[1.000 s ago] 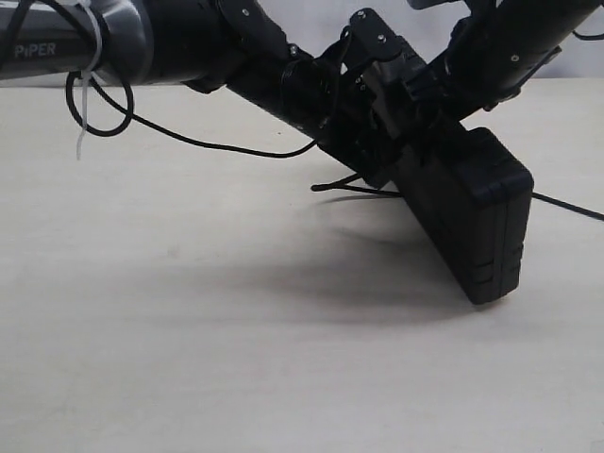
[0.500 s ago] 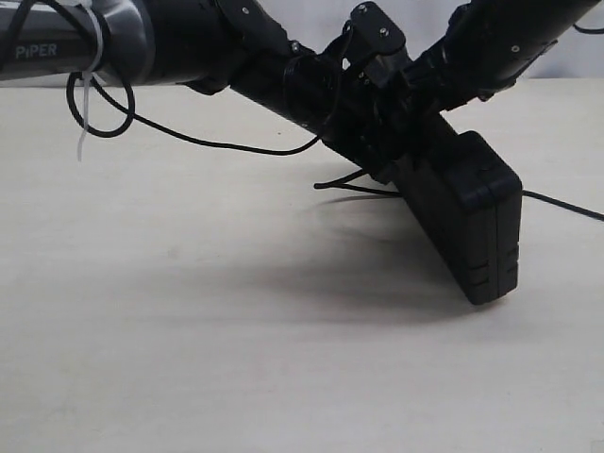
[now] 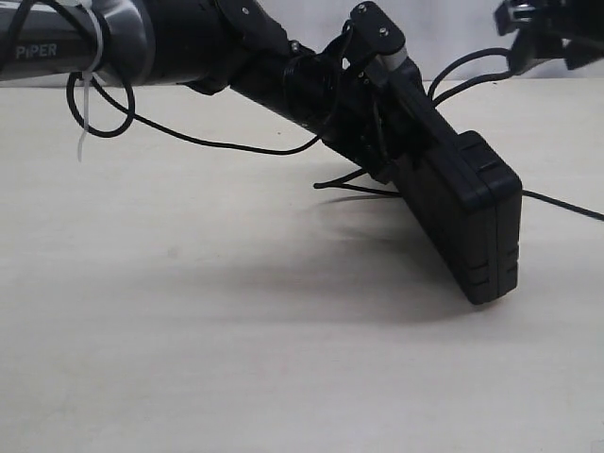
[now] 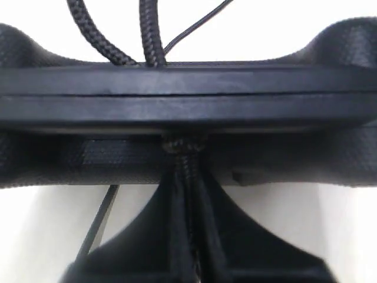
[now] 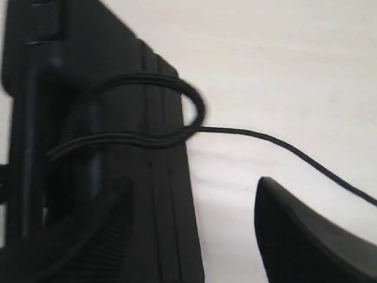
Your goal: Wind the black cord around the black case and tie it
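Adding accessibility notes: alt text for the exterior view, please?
A black case stands tilted on one end on a pale table, its raised end at the left gripper, which is shut on the black cord. The right gripper hangs clear of it, top right.

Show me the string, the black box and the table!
cord (image 5: 247, 132): right wrist view, on the strand running off the case.
case (image 3: 458, 217): exterior view, on its broad tilted face.
table (image 3: 189, 330): exterior view, on the bare top in front.

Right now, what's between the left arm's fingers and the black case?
A stretch of the black cord, pinched in the left fingers, ending in a knot against the edge of the black case; the left wrist view shows it.
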Tool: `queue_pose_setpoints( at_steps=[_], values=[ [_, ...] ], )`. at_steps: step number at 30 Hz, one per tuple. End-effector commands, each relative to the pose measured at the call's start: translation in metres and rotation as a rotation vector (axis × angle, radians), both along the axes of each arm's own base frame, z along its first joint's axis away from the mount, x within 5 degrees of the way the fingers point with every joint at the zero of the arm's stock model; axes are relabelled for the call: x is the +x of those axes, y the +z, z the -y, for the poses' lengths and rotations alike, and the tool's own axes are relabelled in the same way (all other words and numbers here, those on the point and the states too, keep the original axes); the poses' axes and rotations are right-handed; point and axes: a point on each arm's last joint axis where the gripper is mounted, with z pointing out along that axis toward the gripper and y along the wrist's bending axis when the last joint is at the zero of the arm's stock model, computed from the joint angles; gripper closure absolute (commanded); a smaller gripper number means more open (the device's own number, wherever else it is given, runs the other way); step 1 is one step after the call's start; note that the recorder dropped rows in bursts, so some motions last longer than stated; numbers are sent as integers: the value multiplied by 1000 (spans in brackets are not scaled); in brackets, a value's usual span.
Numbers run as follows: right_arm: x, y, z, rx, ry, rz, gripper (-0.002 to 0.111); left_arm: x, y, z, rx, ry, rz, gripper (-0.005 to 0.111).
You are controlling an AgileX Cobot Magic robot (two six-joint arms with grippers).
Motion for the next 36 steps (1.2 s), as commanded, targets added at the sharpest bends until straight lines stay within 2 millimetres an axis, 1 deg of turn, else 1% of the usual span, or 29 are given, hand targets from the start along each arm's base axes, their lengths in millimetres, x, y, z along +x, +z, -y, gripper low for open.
queue_pose_setpoints(
  at_steps=[1, 2, 3, 4, 5, 7, 9, 11, 14, 15, 16, 18, 19, 20, 24, 25, 29, 30, 32, 34, 36],
  values=[
    [7, -19, 32, 301, -43, 37, 51, -2, 5, 2, -16, -4, 0, 107],
    [9, -24, 33, 328, -24, 39, 51, -2, 5, 2, -16, -6, -1, 107],
    [13, -38, 36, 374, -17, 18, 51, -2, 5, 2, -16, -6, -1, 107],
    [15, -45, 36, 384, -9, 6, 51, -2, 5, 2, -16, -6, -1, 107],
    [21, -54, 34, 416, 25, -4, 51, -2, 5, 2, -16, -6, -1, 107],
    [26, -54, 27, 499, 73, 28, 51, -3, 5, 2, -15, -13, -7, 107],
    [29, -48, 22, 558, 119, 86, 51, -3, 5, 2, -14, -19, -12, 107],
    [31, -48, 22, 562, 117, 110, 51, -3, 5, 2, -14, -17, -11, 107],
    [35, -55, 23, 565, 110, 92, 52, -3, 5, 2, -15, -14, -8, 107],
    [38, -61, 23, 567, 108, 77, 55, -3, 5, 2, -15, -12, -7, 107],
    [39, -64, 23, 563, 114, 72, 57, -3, 5, 2, -15, -12, -7, 107],
    [41, -68, 24, 554, 127, 68, 66, -3, 5, 2, -15, -13, -8, 107],
    [41, -69, 24, 552, 126, 69, 71, -3, 5, 2, -15, -13, -8, 107],
    [42, -68, 24, 542, 133, 85, 79, -3, 5, 2, -15, -13, -8, 107],
    [43, -68, 25, 521, 152, 108, 98, -3, 5, 2, -13, -14, -7, 107],
    [43, -68, 25, 519, 154, 109, 104, -3, 5, 2, -13, -14, -7, 107],
    [43, -67, 25, 513, 159, 116, 104, -2, 4, 2, -5, -13, 4, 106],
    [43, -67, 25, 513, 159, 116, 104, -2, 4, 1, 0, -16, 7, 104],
    [43, -67, 25, 513, 159, 116, 104, -2, 3, 0, 21, -28, 21, 93],
    [43, -67, 25, 513, 159, 116, 104, -2, 2, 0, 33, -35, 29, 76],
    [43, -67, 25, 510, 162, 117, 104, -2, 1, -1, 53, -45, 43, 53]
  ],
)
